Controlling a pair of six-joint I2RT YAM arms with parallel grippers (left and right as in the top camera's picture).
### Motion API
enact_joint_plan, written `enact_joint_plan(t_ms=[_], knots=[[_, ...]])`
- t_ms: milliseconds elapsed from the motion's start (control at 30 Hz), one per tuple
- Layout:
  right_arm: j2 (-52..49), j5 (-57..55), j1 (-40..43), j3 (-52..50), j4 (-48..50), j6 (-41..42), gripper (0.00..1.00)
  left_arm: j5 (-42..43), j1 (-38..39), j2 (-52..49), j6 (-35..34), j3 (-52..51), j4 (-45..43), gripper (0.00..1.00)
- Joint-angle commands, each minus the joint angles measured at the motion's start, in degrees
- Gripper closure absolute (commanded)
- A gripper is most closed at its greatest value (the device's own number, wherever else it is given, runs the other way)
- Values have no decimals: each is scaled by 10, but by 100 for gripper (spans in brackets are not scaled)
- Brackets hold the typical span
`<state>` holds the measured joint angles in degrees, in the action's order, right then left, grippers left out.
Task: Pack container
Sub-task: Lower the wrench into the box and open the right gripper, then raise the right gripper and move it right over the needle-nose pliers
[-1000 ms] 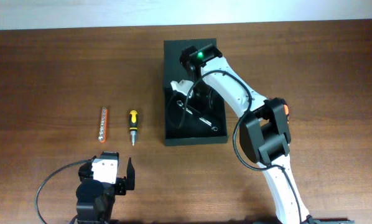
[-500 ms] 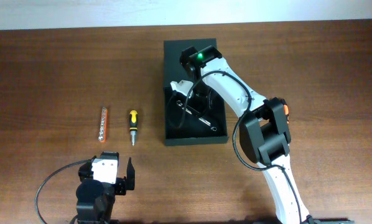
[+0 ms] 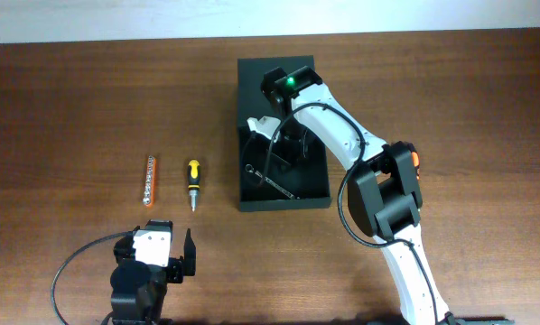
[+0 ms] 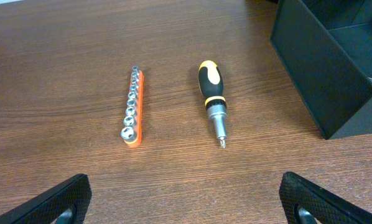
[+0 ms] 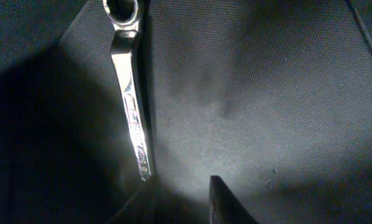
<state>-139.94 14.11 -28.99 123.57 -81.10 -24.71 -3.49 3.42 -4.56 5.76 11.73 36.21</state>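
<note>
The container (image 3: 250,77) is a dark rectangular box lying open at the table's middle; its near corner shows in the left wrist view (image 4: 323,81). My right gripper (image 3: 276,147) reaches down inside it, fingers (image 5: 183,202) slightly apart and holding nothing. A silver wrench (image 3: 270,181) lies on the box floor, and in the right wrist view the wrench (image 5: 130,93) ends just ahead of my left finger. A yellow-black screwdriver (image 3: 192,183) and an orange socket rail (image 3: 149,180) lie on the table left of the box. My left gripper (image 3: 181,257) is open and empty near the front edge.
The screwdriver (image 4: 213,99) and socket rail (image 4: 134,107) lie side by side ahead of my left gripper (image 4: 186,208), tips pointing toward it. The right arm's black cable hangs into the box. Bare brown wood surrounds everything.
The wrench has shifted toward the box's front-left and now lies on the floor, apart from the right gripper. The left arm has not moved.
</note>
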Motion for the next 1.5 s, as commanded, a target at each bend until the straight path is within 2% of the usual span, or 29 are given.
enact_joint_plan(t_ms=[0, 133, 400, 733, 800, 900, 933, 967, 1300, 1467], knots=[[-5, 9, -6, -3, 0, -1, 70, -7, 2, 0, -5, 11, -2, 1], [-5, 9, -6, -1, -1, 5, 63, -7, 2, 0, -5, 11, -2, 1], [-5, 7, -5, 54, -16, 13, 56, -7, 2, 0, -5, 11, -2, 1], [-5, 0, 37, 251, -102, 37, 51, -7, 2, 0, -5, 11, -2, 1], [-5, -4, 50, 283, -117, 55, 45, -7, 2, 0, -5, 11, -2, 1], [-5, -12, 87, 348, -151, 94, 17, -7, 2, 0, -5, 11, -2, 1], [-5, -12, 104, 370, -162, 112, 4, -7, 2, 0, -5, 11, -2, 1], [-4, -15, 115, 377, -162, 133, 1, -7, 2, 0, -5, 11, -2, 1], [13, -27, 262, 392, -162, 330, 1, -7, 2, 0, -5, 11, -2, 1], [26, -18, 318, 389, -163, 357, 1, -7, 2, 0, -5, 11, -2, 1]])
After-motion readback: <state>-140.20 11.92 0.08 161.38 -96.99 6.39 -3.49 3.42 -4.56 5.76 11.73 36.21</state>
